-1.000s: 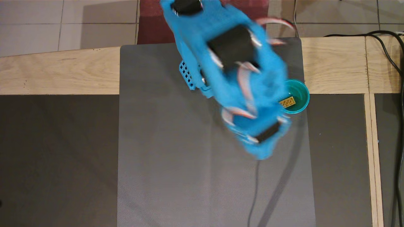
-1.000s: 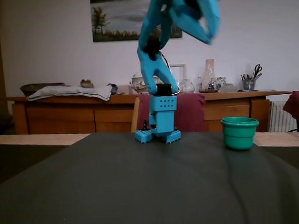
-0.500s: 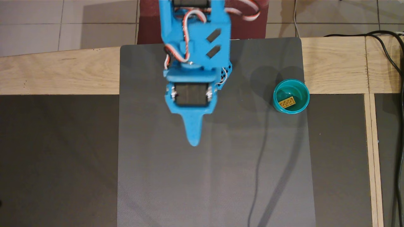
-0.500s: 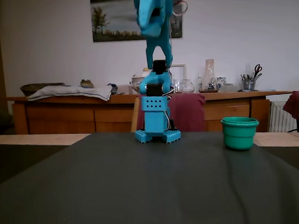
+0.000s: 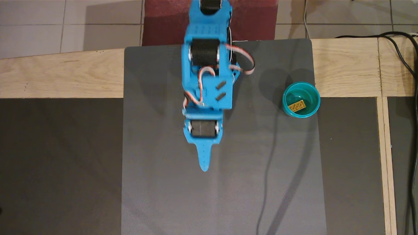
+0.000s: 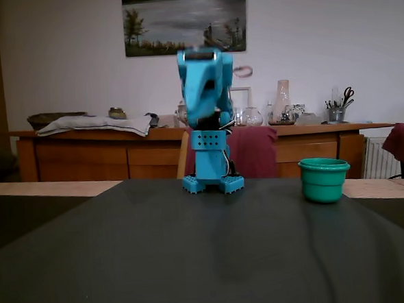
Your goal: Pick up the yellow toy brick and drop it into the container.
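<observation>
Task looks done — brick [image 5: 297, 106] lying inside cup [image 5: 315, 98]; gripper [image 5: 204, 168] apart, empty, apparently pressed together — nothing left but resting.

1. Grey mat [image 5: 163, 182] was bare left of, right of and in front of the folded arm [image 5: 209, 81]; open passage there in the overhead view.
2. Container [image 5: 301, 99] stood alone at the mat's right edge, well apart from the arm, its mouth open from above.
3. Yellow toy brick [image 5: 297, 106] lay inside it.
4. Black cable [image 5: 405, 65] ran down the far right side, off the mat.
</observation>
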`<move>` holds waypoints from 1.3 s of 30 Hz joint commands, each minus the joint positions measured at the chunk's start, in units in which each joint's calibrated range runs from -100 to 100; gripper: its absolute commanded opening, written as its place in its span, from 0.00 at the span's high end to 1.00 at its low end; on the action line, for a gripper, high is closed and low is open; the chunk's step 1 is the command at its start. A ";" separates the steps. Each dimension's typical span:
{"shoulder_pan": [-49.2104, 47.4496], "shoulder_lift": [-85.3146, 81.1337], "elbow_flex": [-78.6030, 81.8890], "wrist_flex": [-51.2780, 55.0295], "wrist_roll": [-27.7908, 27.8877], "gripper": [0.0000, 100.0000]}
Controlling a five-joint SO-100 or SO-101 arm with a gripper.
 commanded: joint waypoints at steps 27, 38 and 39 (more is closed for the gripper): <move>-4.52 -1.37 16.49 -4.07 -1.40 1.00; -4.44 -1.46 16.49 -3.80 -1.55 1.00; -4.44 -1.46 16.49 -3.80 -1.55 1.00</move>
